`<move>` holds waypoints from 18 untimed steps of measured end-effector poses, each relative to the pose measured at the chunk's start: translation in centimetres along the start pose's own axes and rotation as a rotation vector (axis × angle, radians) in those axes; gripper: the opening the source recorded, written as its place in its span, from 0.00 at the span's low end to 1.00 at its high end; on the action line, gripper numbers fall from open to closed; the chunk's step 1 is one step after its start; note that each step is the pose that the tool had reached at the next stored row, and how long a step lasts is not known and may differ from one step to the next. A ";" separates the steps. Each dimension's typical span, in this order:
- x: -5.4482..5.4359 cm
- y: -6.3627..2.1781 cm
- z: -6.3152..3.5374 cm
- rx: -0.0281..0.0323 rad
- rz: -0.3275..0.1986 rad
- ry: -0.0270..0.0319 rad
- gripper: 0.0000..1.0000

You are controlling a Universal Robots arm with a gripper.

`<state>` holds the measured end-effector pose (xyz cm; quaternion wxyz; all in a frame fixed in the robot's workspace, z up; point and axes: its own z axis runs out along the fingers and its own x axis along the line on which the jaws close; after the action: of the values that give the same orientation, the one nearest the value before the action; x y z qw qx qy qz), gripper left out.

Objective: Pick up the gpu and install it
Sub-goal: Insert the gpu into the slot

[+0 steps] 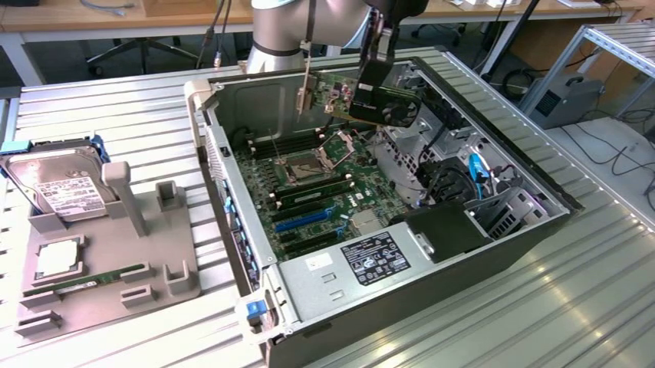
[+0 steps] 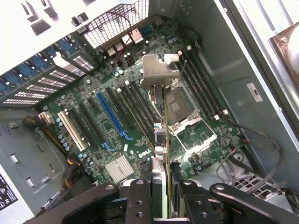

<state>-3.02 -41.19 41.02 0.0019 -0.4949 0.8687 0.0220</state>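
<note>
Exterior view shows the arm (image 1: 297, 31) coming down over the open computer case (image 1: 430, 307), with its wrist turned straight down toward the inside of the case. The gripper (image 1: 373, 73) is clamped on the gpu (image 1: 333, 93). The card hangs on edge above the case's motherboard (image 1: 317, 192) and clear of it, its metal bracket (image 1: 304, 96) upright. In the wrist view, the fingers (image 2: 140, 198) pinch the card's upper edge from both sides.

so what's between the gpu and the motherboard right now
Only open air. In the exterior view the gpu, clamped in the gripper, hangs clear above the motherboard with nothing between them.
</note>
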 end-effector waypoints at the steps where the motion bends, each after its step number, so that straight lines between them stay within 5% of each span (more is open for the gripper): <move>1: 0.0 0.00 0.00 -0.0001 -0.003 0.0002 0.27; 18: 0.0 -0.01 0.03 -0.0014 -0.057 0.0022 0.27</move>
<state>-3.02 -41.19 41.00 0.0013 -0.5196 0.8541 0.0220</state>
